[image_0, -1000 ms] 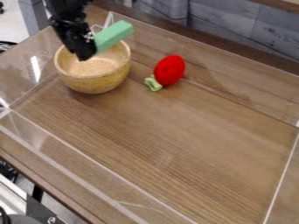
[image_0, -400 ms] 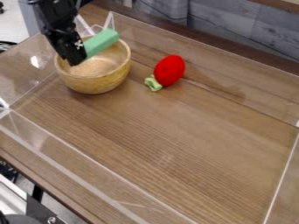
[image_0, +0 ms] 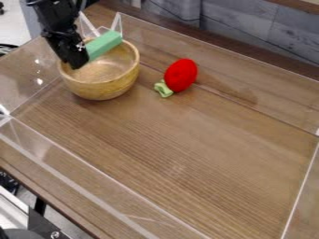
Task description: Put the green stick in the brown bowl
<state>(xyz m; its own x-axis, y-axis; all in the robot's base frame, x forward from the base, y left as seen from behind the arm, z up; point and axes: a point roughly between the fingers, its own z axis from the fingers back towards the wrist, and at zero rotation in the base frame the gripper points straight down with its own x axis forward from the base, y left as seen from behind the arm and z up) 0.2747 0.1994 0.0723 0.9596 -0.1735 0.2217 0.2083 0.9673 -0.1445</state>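
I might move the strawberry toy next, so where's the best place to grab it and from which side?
Probably grip the strawberry across its plump red body, coming straight down from above. It lies on its side on the table, stem pointing down-left toward the bowl. The stem looks too small to hold, and the body stands clear of the bowl, so fingers fit either side.

Even, soft overhead light; faint glare on clear walls; low resolution, slightly blurry.
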